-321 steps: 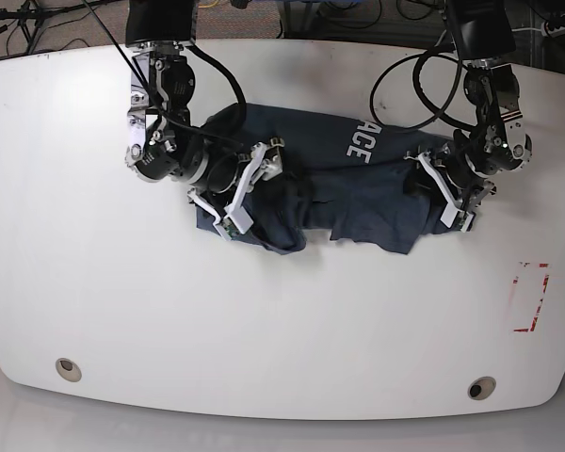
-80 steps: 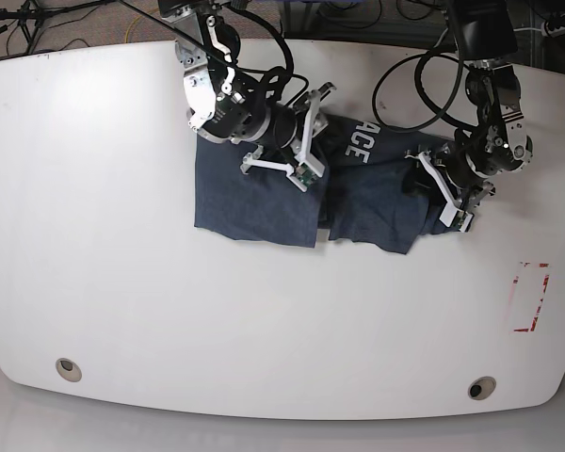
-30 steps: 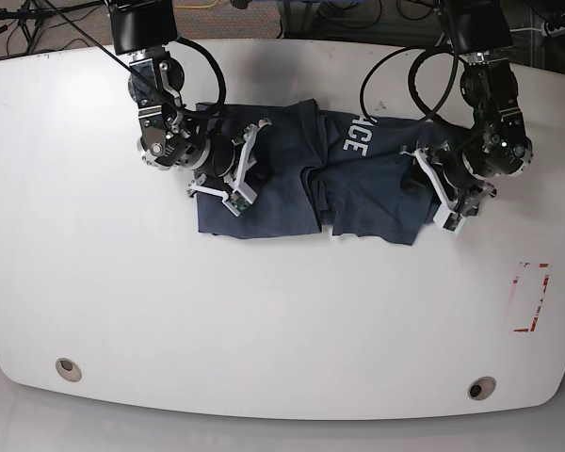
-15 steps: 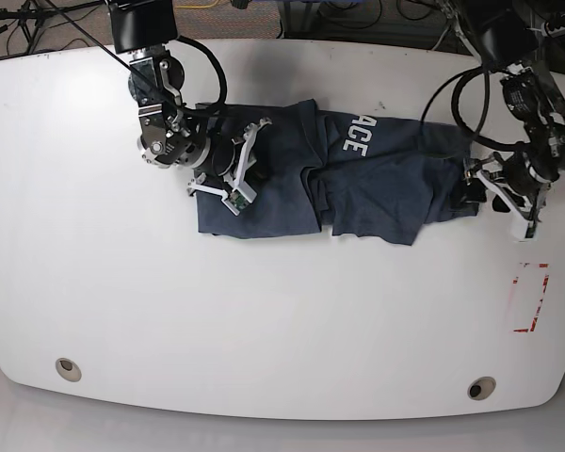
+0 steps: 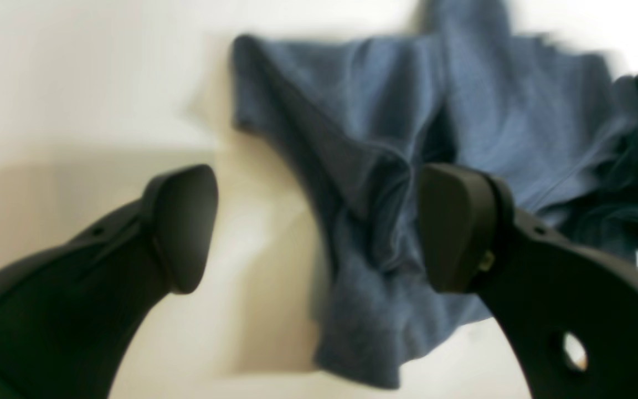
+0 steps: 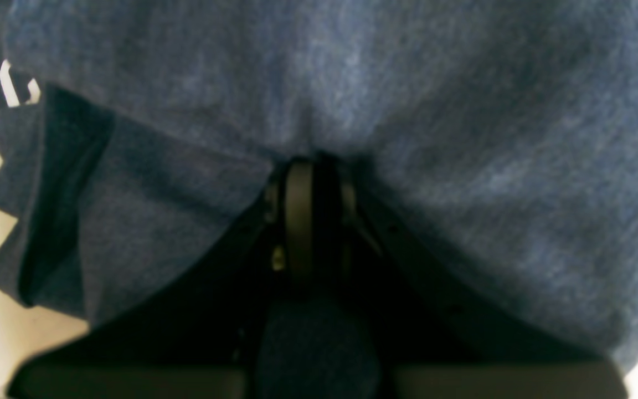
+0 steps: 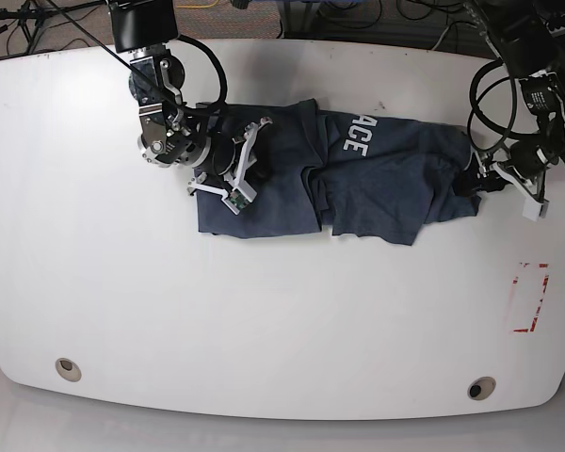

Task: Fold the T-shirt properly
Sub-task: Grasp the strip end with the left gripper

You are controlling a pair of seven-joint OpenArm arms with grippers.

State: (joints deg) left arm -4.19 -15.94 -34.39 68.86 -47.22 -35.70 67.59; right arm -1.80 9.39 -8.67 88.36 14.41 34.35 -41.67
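Note:
The dark navy T-shirt (image 7: 367, 184) lies crumpled across the middle of the white table (image 7: 264, 311), its white letters (image 7: 358, 137) facing up. My right gripper (image 7: 235, 196) is at the shirt's left part; in the right wrist view it (image 6: 301, 221) is shut on a pinch of the shirt's cloth (image 6: 407, 122). My left gripper (image 7: 485, 179) is at the shirt's right end. In the left wrist view it (image 5: 319, 227) is open wide, one pad over bare table and the other over the rumpled sleeve end (image 5: 385, 166). It holds nothing.
A red outlined rectangle (image 7: 530, 298) is marked on the table at the right. Two round holes (image 7: 68, 368) (image 7: 481, 387) sit near the front edge. Cables hang behind the table's far edge.
My left gripper has moved right, leaving the shirt's right end about where it was, and now stands open off the cloth. My right gripper has come down and shut on the left part.

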